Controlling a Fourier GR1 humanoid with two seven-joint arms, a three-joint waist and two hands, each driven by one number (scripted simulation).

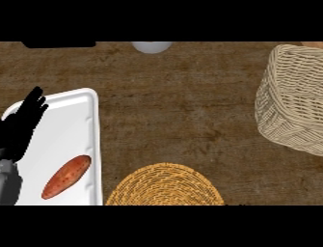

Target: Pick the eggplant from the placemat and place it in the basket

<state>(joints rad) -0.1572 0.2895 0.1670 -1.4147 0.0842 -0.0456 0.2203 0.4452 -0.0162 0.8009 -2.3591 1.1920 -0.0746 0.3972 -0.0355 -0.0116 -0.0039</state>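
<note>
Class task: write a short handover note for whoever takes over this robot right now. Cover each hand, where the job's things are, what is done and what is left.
Left hand: open, fingers straight, resting at the left edge over the white tray. It holds nothing.
Right hand: not in view.
Basket: at the right on the counter; the part of its inside that can be seen from here is empty.
Placemat: round woven mat at the bottom centre, nothing on the part that shows.
No eggplant is visible. The only food in view is an orange-red oblong item lying on the tray.
Done: nothing that can be confirmed.
Left: find the eggplant, pick it up, place it in the basket.
</note>
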